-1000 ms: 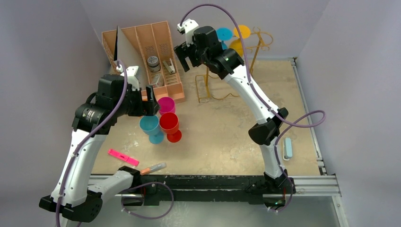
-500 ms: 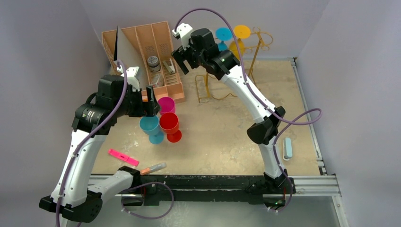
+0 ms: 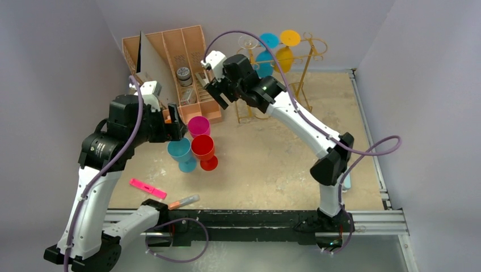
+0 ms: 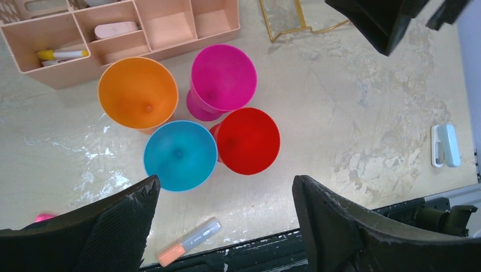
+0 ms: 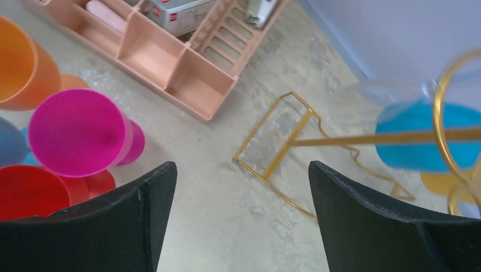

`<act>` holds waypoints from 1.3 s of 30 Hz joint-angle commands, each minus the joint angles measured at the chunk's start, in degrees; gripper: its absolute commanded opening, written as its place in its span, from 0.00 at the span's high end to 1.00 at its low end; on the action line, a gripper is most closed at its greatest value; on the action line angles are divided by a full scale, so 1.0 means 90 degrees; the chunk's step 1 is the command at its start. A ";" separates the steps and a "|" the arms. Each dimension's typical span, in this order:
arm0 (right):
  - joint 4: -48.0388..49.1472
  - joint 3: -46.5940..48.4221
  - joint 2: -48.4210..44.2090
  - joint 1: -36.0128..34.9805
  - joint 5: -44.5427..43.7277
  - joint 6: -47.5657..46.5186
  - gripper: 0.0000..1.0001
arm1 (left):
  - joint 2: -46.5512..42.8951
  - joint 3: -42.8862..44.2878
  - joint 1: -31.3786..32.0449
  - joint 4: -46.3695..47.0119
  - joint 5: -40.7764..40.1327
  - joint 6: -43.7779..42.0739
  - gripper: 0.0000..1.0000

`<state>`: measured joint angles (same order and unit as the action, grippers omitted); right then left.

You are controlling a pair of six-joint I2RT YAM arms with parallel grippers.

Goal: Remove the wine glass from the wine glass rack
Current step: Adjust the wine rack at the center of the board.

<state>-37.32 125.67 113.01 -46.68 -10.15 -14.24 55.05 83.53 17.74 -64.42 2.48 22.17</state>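
The gold wire wine glass rack (image 3: 308, 55) stands at the back of the table. A blue wine glass (image 3: 264, 57) and a yellow wine glass (image 3: 283, 57) hang upside down from it, with a clear one (image 3: 248, 41) beside them. My right gripper (image 3: 218, 94) is open and empty, left of the rack and above its base (image 5: 272, 141). The right wrist view shows the blue glass (image 5: 422, 136) at its right edge. My left gripper (image 3: 176, 122) is open and empty above four glasses standing on the table: orange (image 4: 138, 92), magenta (image 4: 223, 77), blue (image 4: 180, 154) and red (image 4: 248, 140).
A tan slotted desk organiser (image 3: 181, 56) stands at the back left, close to my right gripper. A pink highlighter (image 3: 147, 188) and an orange-and-grey marker (image 3: 183, 201) lie near the front edge. A pale blue-and-white object (image 4: 444, 145) lies at the right.
My right gripper has moved left and down, away from the hanging glasses, which now show fully. My left arm has shifted slightly left. Both grippers stay open.
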 commanded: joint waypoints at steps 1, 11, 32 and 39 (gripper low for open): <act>0.1010 -0.1304 -0.0905 0.0059 -0.1058 0.0995 0.13 | -0.0145 -0.0019 -0.0027 0.0078 -0.0393 0.0238 0.15; 0.3127 -0.4839 -0.2444 0.0045 -0.2677 0.3879 0.13 | -0.0208 -0.0014 -0.0027 0.0115 -0.0573 0.0397 0.15; -0.0074 -0.3431 -0.0115 0.0184 -0.3653 0.9791 0.01 | -0.0324 0.0024 -0.0027 -0.0134 -0.0403 0.0407 0.14; -0.0319 -0.2982 0.0601 0.0189 -0.4256 1.0112 0.02 | -0.0434 0.0052 -0.0027 -0.0140 -0.0626 0.0427 0.14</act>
<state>-35.40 95.53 116.03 -45.25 -41.89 71.13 52.34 83.02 17.74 -65.69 -1.69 24.99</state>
